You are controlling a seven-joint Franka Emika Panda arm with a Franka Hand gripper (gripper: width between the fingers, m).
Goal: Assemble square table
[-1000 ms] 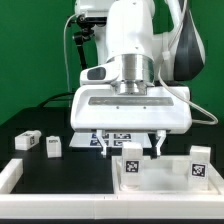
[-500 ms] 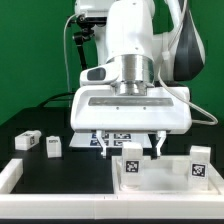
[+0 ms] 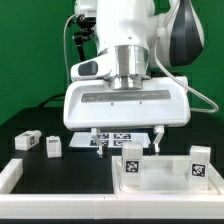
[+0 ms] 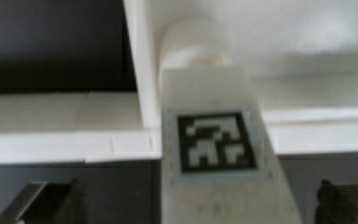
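Observation:
The square table's white slab lies at the front of the exterior view's right. Two tagged white legs stand up from it, one near its left corner and one at its right. Two loose legs lie on the black table at the left. My gripper hangs open just above the left standing leg. In the wrist view that leg runs between my dark fingertips, with a gap on each side, and the slab's rim crosses behind it.
The marker board lies flat behind my fingers. A long white bar edges the workspace at the front left, and another runs along the front. A green wall stands behind the arm.
My gripper has lifted a little and shifted slightly to the exterior view's left. The jaws stay open, and no part has moved.

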